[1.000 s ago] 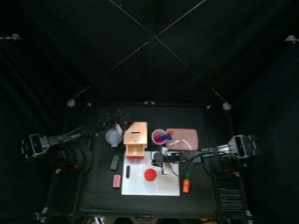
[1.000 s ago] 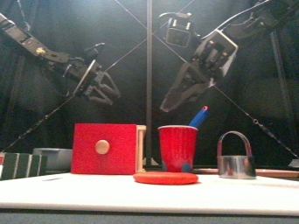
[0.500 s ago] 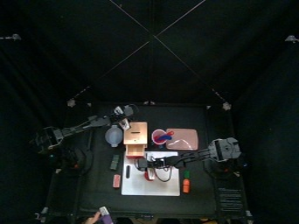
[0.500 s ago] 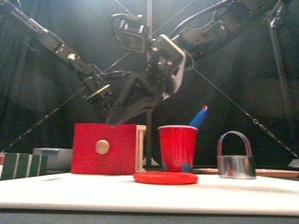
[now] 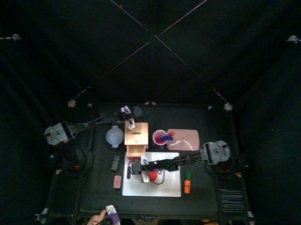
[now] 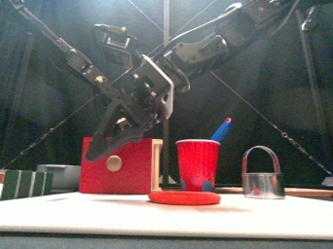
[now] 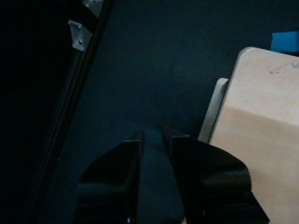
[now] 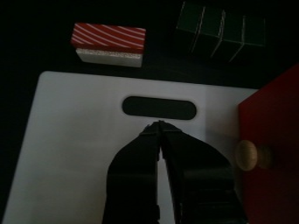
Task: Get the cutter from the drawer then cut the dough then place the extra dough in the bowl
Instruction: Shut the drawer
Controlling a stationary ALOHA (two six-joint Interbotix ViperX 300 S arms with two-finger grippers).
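Hovering right gripper (image 8: 155,129): jaws pinched together (empty), above white cutting board (image 8: 70,114), near drawer knob (image 8: 249,155)
Left gripper (image 7: 152,134): pinched together beside wooden box (image 7: 263,114)

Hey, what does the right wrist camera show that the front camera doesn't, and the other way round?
Only the right wrist view: a red-and-white striped toy lying just off the white board, and the board's grip hole. Only the front view: the red cup holding a blue knife, the metal cutter and the red dough disc. Both: the right claw, shut, the red drawer front with its knob, the white board, and the dark green sushi roll.
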